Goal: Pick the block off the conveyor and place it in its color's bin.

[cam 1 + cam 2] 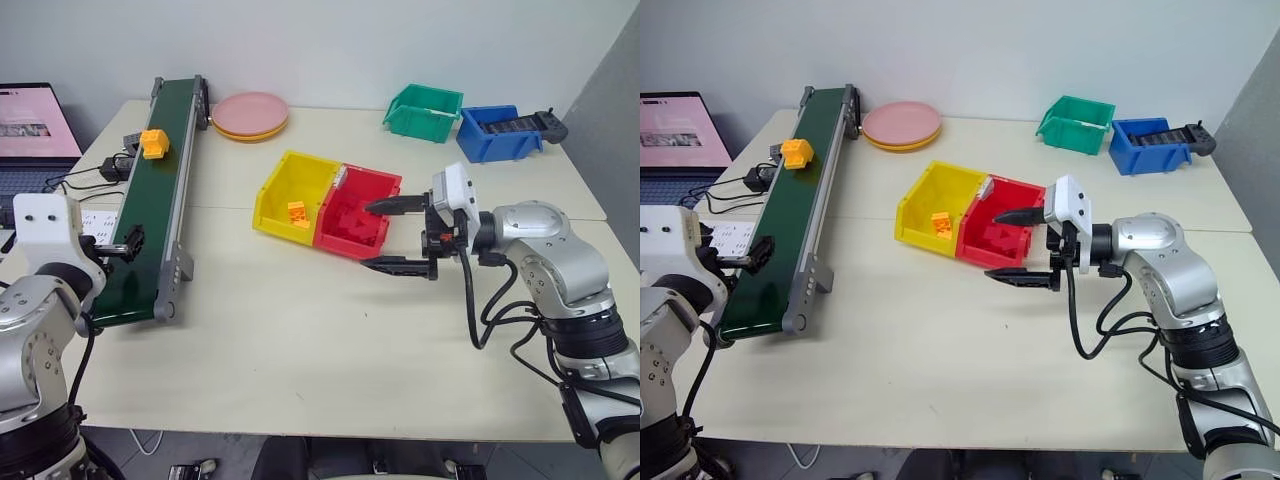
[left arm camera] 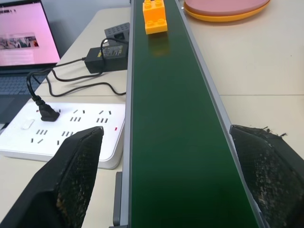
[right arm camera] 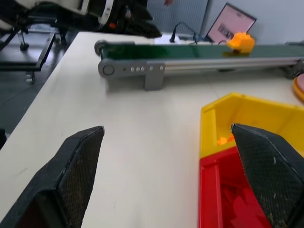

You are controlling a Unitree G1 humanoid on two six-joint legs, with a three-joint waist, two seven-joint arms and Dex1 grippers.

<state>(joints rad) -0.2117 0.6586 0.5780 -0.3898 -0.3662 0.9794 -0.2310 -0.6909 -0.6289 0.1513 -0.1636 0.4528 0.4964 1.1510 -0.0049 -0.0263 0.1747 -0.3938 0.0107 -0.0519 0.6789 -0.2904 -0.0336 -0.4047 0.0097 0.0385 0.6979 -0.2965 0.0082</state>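
One block (image 1: 153, 142) is riding the conveyor (image 1: 150, 215) in the head views, sitting at about ten o'clock on the table, toward the belt's far end. The left gripper (image 1: 128, 243) is hovering over the near end of the belt, well apart from the block, with its fingers spread wide and holding nothing. The right gripper (image 1: 402, 235) is hanging at about three o'clock, just in front of the yellow bin (image 1: 290, 183) and the red bin (image 1: 372, 190) touching it, its fingers also standing wide and empty. An orange brick (image 1: 297, 211) is already lying in the yellow bin.

Looking along the left wrist, the block (image 2: 155, 15) is showing as a yellow-orange studded brick, squarish, with round studs on top, sitting at twelve o'clock up the dark green belt between the two wide fingers (image 2: 76, 180). It is looking light, rigid and smooth-sided, likely a bit slippery, so I am judging the flat side walls below the studs the best place to pinch.

Looking along the right wrist, the block (image 3: 240, 41) is resting on the belt beyond the yellow bin, at about one o'clock.
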